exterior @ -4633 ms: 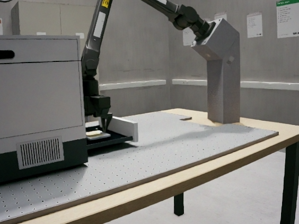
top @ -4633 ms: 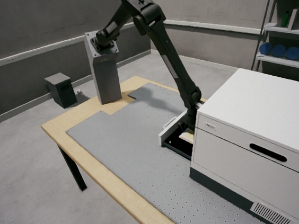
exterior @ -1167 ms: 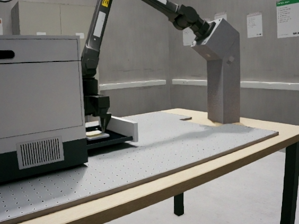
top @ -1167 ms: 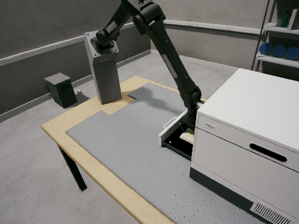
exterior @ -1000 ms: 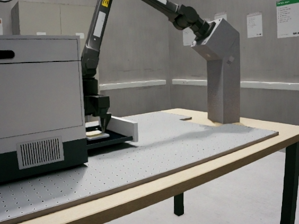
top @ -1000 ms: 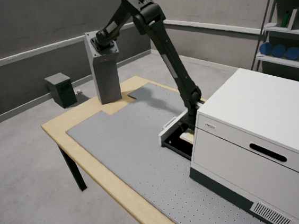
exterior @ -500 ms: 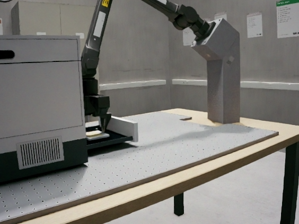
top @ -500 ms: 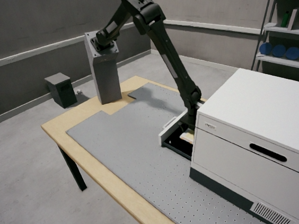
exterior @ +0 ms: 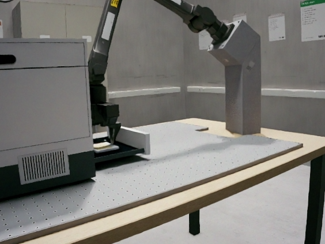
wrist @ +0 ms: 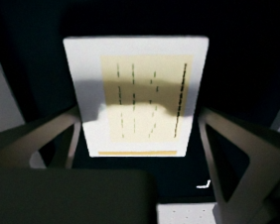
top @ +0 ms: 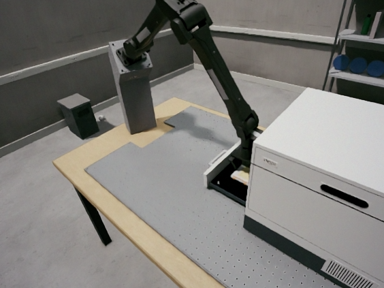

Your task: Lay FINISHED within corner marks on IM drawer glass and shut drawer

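The white imager IM (top: pixel 293 188) (exterior: pixel 43 98) stands upright with its drawer (top: pixel 212 171) (exterior: pixel 146 143) pulled out. FINISHED (top: pixel 240 176) (exterior: pixel 108 148) (wrist: pixel 91 99), a white cassette with a cream gel window and dark bands, lies flat over the drawer's dark glass (wrist: pixel 238 89). One white corner mark (wrist: pixel 204 185) (top: pixel 218 183) shows beyond its lower right corner in the wrist view; the other marks are hidden or out of view. My gripper (wrist: pixel 139 112) (exterior: pixel 112 141) points down into the drawer, open, one finger on each side of FINISHED. Contact with either side cannot be told.
The drawer's upright white front panel stands close to my gripper on the robot's side. IM's tall body is close on the other side and hides part of the drawer in the top and exterior views. A grey perforated board (top: pixel 153 178) (exterior: pixel 184 162) lies under IM on the wooden table (top: pixel 112 218).
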Controlling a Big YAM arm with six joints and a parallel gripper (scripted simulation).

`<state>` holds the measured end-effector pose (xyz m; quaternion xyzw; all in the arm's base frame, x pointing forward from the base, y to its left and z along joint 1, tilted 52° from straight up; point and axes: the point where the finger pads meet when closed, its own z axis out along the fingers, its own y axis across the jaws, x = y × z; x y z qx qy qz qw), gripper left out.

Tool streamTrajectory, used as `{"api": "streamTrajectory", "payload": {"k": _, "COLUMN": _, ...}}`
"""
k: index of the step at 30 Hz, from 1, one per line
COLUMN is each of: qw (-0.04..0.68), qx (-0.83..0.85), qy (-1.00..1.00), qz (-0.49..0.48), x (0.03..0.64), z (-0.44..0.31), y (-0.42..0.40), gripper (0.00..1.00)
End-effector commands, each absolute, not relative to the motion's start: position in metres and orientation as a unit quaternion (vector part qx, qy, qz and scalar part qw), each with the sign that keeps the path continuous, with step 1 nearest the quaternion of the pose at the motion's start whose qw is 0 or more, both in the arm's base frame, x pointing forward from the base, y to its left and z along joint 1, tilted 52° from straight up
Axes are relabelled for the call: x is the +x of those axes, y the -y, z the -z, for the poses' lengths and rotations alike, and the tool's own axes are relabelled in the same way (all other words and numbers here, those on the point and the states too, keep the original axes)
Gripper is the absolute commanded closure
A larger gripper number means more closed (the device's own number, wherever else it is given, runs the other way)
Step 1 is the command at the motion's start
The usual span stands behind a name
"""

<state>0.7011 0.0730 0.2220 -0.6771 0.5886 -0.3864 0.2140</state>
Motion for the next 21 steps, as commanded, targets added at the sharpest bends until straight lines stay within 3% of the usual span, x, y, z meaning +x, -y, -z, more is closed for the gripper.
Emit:
{"api": "streamTrajectory", "payload": {"k": 1, "qw": 0.233, "qx": -0.672, "qy": -0.580, "qz": 0.398, "x": 0.699, "z": -0.257, "y": -0.084, "gripper": 0.08}}
{"api": "streamTrajectory", "payload": {"k": 21, "qw": 0.227, "qx": -0.674, "qy": -0.584, "qz": 0.391, "x": 0.675, "z": -0.258, "y": -0.089, "gripper": 0.08}}
